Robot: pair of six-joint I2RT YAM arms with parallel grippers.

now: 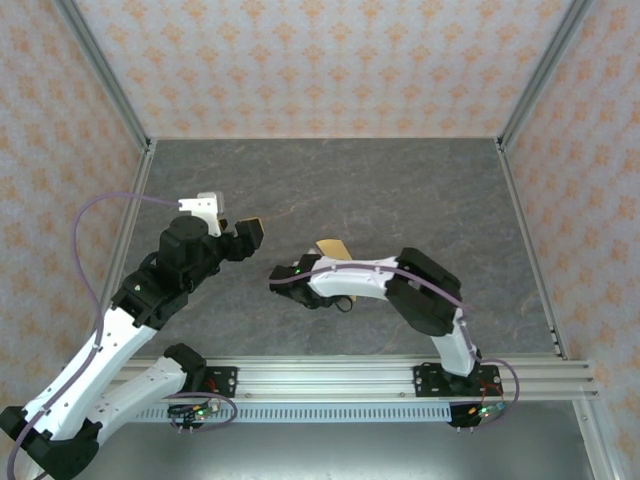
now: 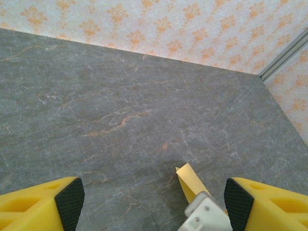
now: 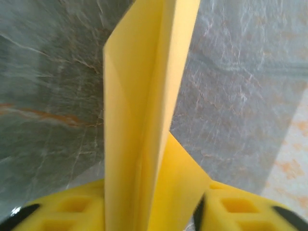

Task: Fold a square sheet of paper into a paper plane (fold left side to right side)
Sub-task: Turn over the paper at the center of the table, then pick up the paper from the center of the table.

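Jaws of the right tool (image 3: 151,204) stand part-way apart, and the paper (image 3: 139,96) rises from between them. It sits in the gap, loose by the look of it, not clamped. It's folded already, in several layers, with a long crease down it. The long axis runs straight out of the right tool, in line with its jaws. The far end leaves the frame, so which end is the nose I can't tell. From above, the paper (image 1: 335,247) pokes out past the right tool's arm, on the side away from the bases.

Left of the right tool, the left tool (image 2: 154,197) hangs wide open and empty over the worktop (image 2: 120,96), a narrow end of paper (image 2: 186,178) just ahead of it.

Handling? Feather-light, limp and quick to crumple, I'd say, and stiffest along the layered crease. Pinch there, gently.
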